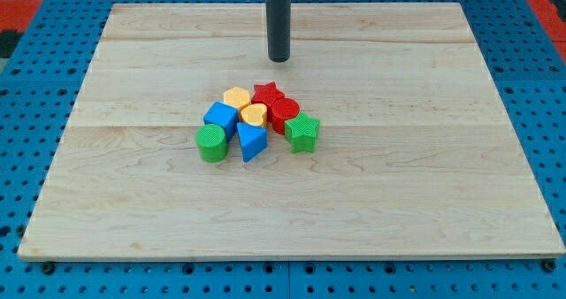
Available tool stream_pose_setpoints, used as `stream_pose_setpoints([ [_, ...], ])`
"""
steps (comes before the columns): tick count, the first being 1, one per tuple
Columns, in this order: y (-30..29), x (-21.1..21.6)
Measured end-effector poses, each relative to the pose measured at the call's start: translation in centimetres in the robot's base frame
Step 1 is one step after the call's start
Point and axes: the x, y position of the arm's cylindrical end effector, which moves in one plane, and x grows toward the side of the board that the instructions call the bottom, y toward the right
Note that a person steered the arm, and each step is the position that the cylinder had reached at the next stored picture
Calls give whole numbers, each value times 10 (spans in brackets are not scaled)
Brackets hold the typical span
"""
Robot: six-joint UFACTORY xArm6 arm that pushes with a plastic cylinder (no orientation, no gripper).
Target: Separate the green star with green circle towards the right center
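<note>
The green star (pixel 302 133) lies at the right edge of a tight cluster of blocks in the middle of the wooden board (pixel 424 184). The green circle (pixel 211 143) lies at the cluster's left edge, apart from the star, with a blue triangle (pixel 252 141) between them. My tip (pixel 279 59) stands toward the view's top, above the cluster, clear of all blocks and roughly above the red star (pixel 268 94).
The cluster also holds a blue cube (pixel 221 118), a yellow hexagon (pixel 236 98), a yellow heart (pixel 255 115) and a red circle (pixel 284 113). A blue pegboard (pixel 35 87) surrounds the board.
</note>
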Motion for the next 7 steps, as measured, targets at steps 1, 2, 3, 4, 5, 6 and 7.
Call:
stream_pose_setpoints([
  [1, 0, 0],
  [2, 2, -2],
  [3, 2, -2],
  [4, 4, -2],
  [5, 59, -8],
  [6, 72, 37],
  [7, 105, 135],
])
